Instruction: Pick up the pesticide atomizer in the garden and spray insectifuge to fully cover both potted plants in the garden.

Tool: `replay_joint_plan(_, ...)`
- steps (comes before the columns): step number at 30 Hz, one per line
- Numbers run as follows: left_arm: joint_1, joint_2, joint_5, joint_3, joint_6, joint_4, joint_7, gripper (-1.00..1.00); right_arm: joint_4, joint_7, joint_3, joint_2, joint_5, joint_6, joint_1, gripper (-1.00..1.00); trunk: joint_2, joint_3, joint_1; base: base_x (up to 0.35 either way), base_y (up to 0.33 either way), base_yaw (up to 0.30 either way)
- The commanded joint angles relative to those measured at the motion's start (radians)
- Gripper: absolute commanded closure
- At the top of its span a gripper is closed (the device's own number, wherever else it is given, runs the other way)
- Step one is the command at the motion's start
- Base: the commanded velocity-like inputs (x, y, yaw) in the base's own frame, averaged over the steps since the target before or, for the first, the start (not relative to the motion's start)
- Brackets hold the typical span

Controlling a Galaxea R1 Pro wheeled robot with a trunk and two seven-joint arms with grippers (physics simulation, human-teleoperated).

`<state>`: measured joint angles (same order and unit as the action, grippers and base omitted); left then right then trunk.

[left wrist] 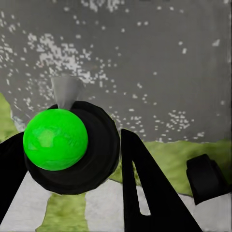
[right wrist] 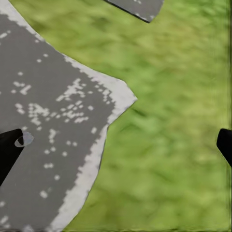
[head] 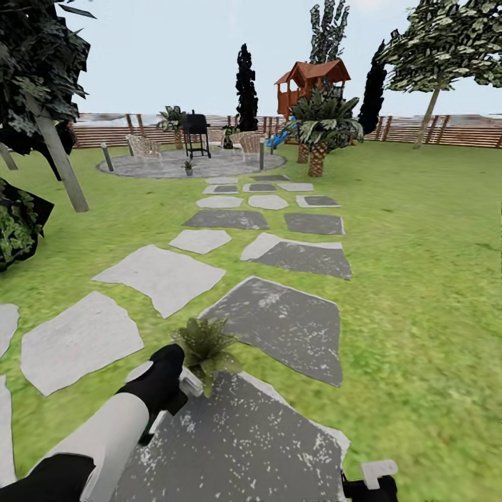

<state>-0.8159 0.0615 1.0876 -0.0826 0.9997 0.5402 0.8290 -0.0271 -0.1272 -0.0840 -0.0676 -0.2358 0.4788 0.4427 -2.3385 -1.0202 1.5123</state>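
In the head view my left gripper [head: 167, 378] hangs low over a dark stepping stone [head: 237, 439], shut on the pesticide atomizer [head: 188, 383], whose pale grey head pokes out beside the black fingers. The left wrist view looks at the atomizer [left wrist: 72, 145] end-on: a round dark body with a bright green face and a grey nozzle cone, between the black fingers [left wrist: 145, 193]. One potted plant [head: 206, 345], a rosette of pointed green leaves, stands just beyond the gripper with its pot hidden. The other potted plant [head: 188, 166] is far off on the patio. My right gripper [right wrist: 118, 145] is open over stone and grass.
Grey stepping stones [head: 164, 275] lead across the lawn to a round paved patio [head: 223, 164] with a black grill [head: 196, 132] and chairs. A palm [head: 317, 132], a red playhouse, a brown fence, a leaning tree trunk [head: 63, 167] and a dark bush [head: 17, 226] stand around.
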Motion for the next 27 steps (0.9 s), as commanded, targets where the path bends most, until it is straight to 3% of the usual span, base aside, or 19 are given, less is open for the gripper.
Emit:
replay_joint_plan(1,-0.002,0.001,0.019,-0.004,-0.001,0.001,0.036,1.0,0.001,-0.003,-0.008,0.0,-0.011,0.003,0.001,-1.0,0.0,-0.001,0.0,-0.122,-0.094,0.0)
replay_joint_plan(6,-0.014,0.001,0.027,-0.007,-0.002,0.002,0.064,1.0,0.001,-0.003,-0.008,0.0,-0.011,0.003,0.001,-1.0,0.0,-0.001,0.0,-0.035,-0.02,0.0)
replay_joint_plan(9,-0.099,0.013,0.024,-0.007,0.001,-0.012,0.069,1.0,0.001,-0.003,-0.008,0.0,-0.011,0.003,0.001,-1.0,0.0,-0.001,0.0,-0.001,-0.001,0.0)
replay_joint_plan(11,-0.119,0.027,0.028,-0.008,0.002,-0.015,0.07,1.0,0.001,-0.003,-0.008,0.0,-0.011,0.003,0.001,-1.0,0.0,-0.001,0.0,0.0,0.0,0.057)
replay_joint_plan(14,-0.124,0.031,0.031,-0.009,0.002,-0.015,0.07,1.0,0.001,-0.003,-0.008,0.0,-0.011,0.003,0.001,-1.0,0.0,-0.001,0.0,0.0,0.0,0.218)
replay_joint_plan(18,-0.123,0.031,0.031,-0.043,0.003,-0.016,0.071,1.0,0.001,-0.003,-0.008,0.0,-0.011,0.003,0.001,-1.0,0.0,-0.001,0.0,0.018,0.0,0.242)
replay_joint_plan(27,-0.127,0.031,0.031,-0.052,0.004,-0.015,0.073,1.0,0.001,-0.003,-0.008,0.0,-0.011,0.003,0.001,-1.0,0.0,-0.001,0.0,0.288,0.07,0.023)
